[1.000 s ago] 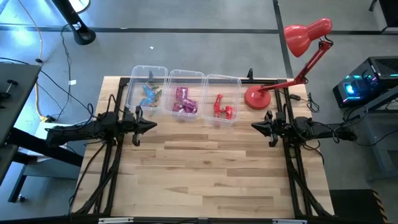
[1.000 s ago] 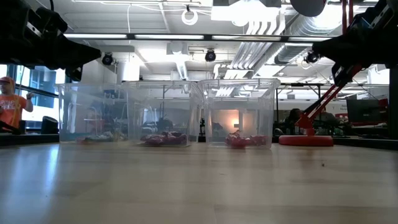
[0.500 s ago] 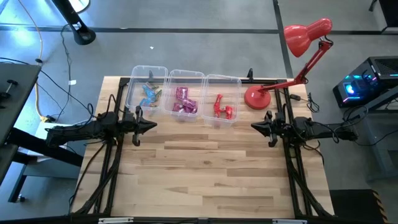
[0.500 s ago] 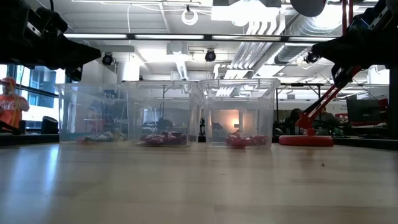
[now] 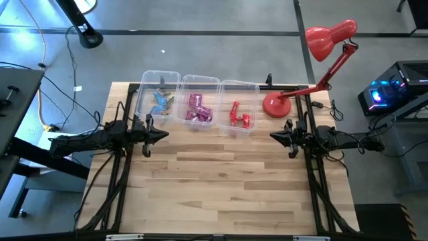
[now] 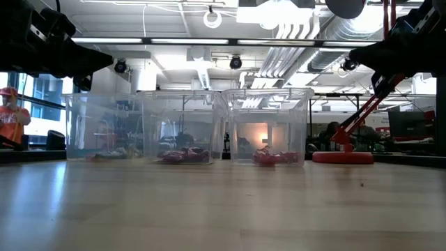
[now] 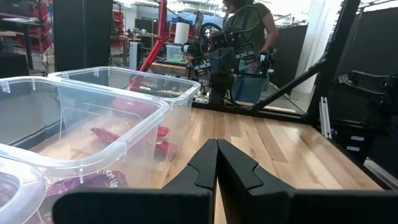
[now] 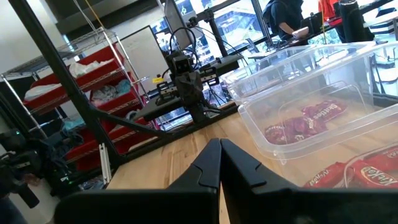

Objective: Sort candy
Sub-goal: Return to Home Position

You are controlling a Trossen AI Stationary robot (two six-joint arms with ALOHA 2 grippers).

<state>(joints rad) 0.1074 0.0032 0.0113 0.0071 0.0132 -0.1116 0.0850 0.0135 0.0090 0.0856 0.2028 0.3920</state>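
Left tool (image 5: 162,136): fingers pressed together along their whole length in the left wrist view, nothing between them. It sits over the left edge of the counter (image 5: 221,184), raised clear of the wood in the low view, and points inward toward the middle. Right tool (image 5: 273,136): fingers likewise closed flat against each other in the right wrist view, holding nothing. It is raised over the right edge and points inward, so the two tools face each other across the counter, well apart. Just beyond the left tool stands the left bin (image 5: 143,90), first of three clear bins set side by side along the far edge. The blue candy (image 5: 160,102) lies inside it. The centre bin (image 5: 200,78) holds the purple-pink candy (image 5: 198,110), and the right bin (image 5: 241,83) holds the red candy (image 5: 239,116). No wrapper shows on the bare boards between the tools. Red desk lamp (image 5: 275,104): base on the far right corner, just beside the right bin and just beyond the right tool, its head reaching out past the counter's edge.
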